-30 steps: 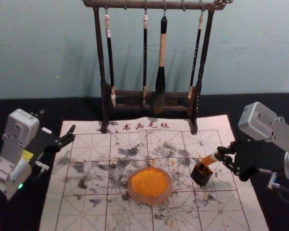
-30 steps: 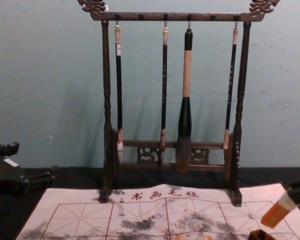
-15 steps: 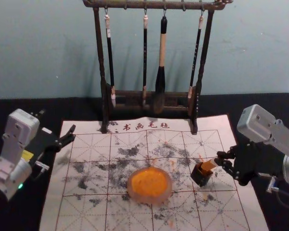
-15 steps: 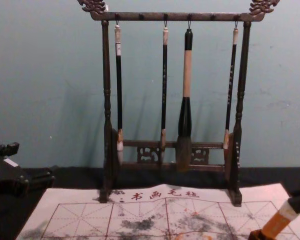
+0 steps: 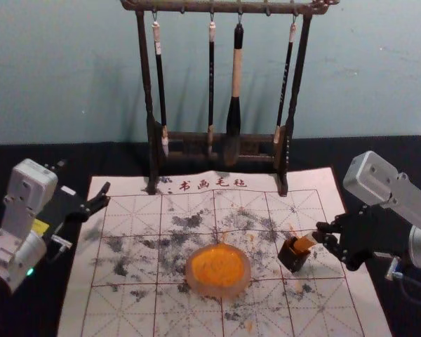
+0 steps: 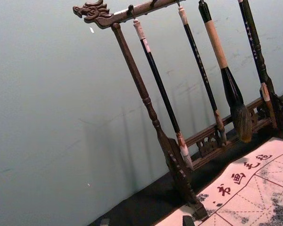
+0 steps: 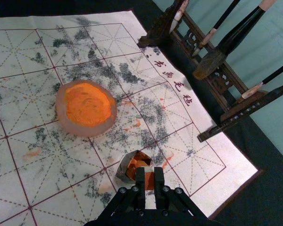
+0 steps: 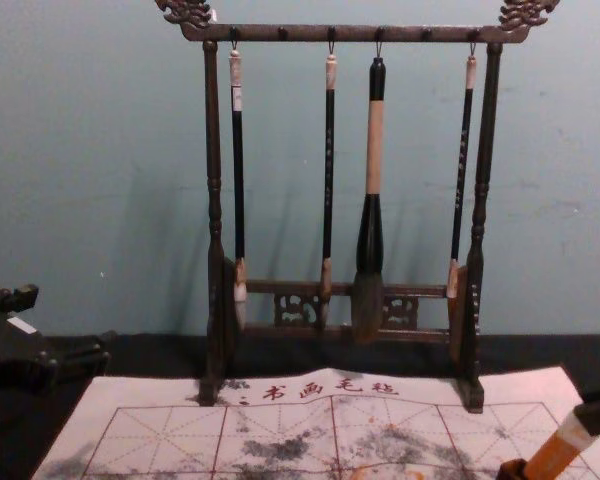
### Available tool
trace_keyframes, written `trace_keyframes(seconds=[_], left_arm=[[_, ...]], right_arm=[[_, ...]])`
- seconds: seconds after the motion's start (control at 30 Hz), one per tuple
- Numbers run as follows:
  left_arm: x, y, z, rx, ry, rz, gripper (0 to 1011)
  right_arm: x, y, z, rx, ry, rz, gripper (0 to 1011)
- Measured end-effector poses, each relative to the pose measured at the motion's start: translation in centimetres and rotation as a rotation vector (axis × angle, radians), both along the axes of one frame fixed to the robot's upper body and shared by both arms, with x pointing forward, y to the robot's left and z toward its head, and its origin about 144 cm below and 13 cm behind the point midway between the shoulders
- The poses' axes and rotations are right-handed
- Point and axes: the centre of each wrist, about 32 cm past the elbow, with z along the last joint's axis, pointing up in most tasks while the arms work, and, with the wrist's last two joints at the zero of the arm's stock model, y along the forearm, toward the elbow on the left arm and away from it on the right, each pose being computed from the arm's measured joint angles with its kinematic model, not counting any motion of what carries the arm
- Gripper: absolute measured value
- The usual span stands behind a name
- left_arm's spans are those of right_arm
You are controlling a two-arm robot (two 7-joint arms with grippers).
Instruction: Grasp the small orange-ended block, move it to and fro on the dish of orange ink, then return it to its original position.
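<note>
At the right of the head view, my right gripper [image 5: 321,233] is shut on the white end of the small block [image 5: 304,242]. Its orange end slants down into the mouth of a small dark open-topped box [image 5: 292,259]. In the right wrist view the right gripper [image 7: 149,175] is over the box [image 7: 126,166], with orange showing between and beside its fingers. The dish of orange ink [image 5: 219,269] lies left of the box. My left gripper [image 5: 104,195] is parked, open, at the mat's left edge; its fingertips edge into the left wrist view [image 6: 146,221].
A dark wooden rack [image 5: 217,159] with several hanging brushes stands at the mat's back edge. The ink-stained gridded mat [image 5: 126,309] lies on a black-covered table [image 5: 28,153], with a plain wall behind.
The right gripper has lowered the block, and its orange end has gone from above the box into its mouth. Since then it has shifted only slightly. The left arm has stayed still.
</note>
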Motion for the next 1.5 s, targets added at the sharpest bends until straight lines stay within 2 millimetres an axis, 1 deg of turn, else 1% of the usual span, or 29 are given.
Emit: trace_keyframes(seconds=[0.4, 0.97, 1.5], left_arm=[[0.0, 0.0, 0.0, 0.000, 0.000, 0.000, 1001], [0.0, 0.0, 0.0, 0.000, 0.000, 0.000, 1001], [0.0, 0.0, 0.0, 0.000, 0.000, 0.000, 1001]], right_arm=[[0.4, 0.0, -0.5, 0.010, 0.015, -0.011, 84], [0.8, 0.7, -1.1, 0.014, 0.041, 0.014, 84], [1.5, 1.1, -1.8, -0.002, 0.055, 0.013, 84]])
